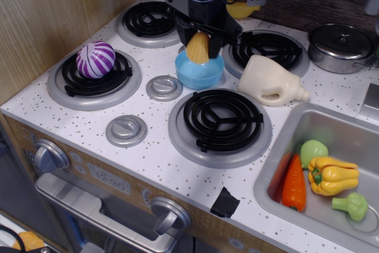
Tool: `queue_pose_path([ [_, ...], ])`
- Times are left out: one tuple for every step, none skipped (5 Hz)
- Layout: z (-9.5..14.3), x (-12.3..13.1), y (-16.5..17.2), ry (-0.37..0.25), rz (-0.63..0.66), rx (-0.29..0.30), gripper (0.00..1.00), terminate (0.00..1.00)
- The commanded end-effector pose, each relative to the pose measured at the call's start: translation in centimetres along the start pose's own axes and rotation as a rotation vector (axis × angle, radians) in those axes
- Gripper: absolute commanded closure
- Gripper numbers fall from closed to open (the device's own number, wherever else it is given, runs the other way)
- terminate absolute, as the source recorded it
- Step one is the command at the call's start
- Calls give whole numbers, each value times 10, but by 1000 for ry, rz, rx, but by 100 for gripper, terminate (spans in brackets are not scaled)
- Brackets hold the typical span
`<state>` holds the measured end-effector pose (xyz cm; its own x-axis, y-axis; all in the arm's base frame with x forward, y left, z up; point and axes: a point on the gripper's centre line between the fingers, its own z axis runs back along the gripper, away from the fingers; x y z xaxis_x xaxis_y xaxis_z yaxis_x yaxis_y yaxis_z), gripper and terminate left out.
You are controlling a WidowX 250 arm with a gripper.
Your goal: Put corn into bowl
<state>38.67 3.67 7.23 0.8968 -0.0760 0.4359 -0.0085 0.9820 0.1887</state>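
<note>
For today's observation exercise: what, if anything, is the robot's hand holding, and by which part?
The hand holds the small bumpy yellow toy corn cob by its upper end, with the rest hanging above the round light blue plastic bowl.

arm: reaches down from the top | gripper (199,38): points down, fingers closed tight on something

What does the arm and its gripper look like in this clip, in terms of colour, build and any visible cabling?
The arm is black throughout, with a chunky cylindrical wrist section that has a blue ring around it. The gripper is also black: a wide flat crossbar with short angular fingers below it. A black cable loops beside the wrist at the top of the frame. No markings or labels are legible.
</note>
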Motion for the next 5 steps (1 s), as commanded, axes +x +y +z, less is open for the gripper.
queue_pose_path([
  [-21,23,21,-157,-91,21,100,0],
  [-27,30,21,-153,-47,-54,0,0],
  [-27,30,21,-153,-47,-54,0,0],
  [-27,30,21,-153,-47,-54,0,0],
  [-27,30,21,-153,-47,-54,0,100],
])
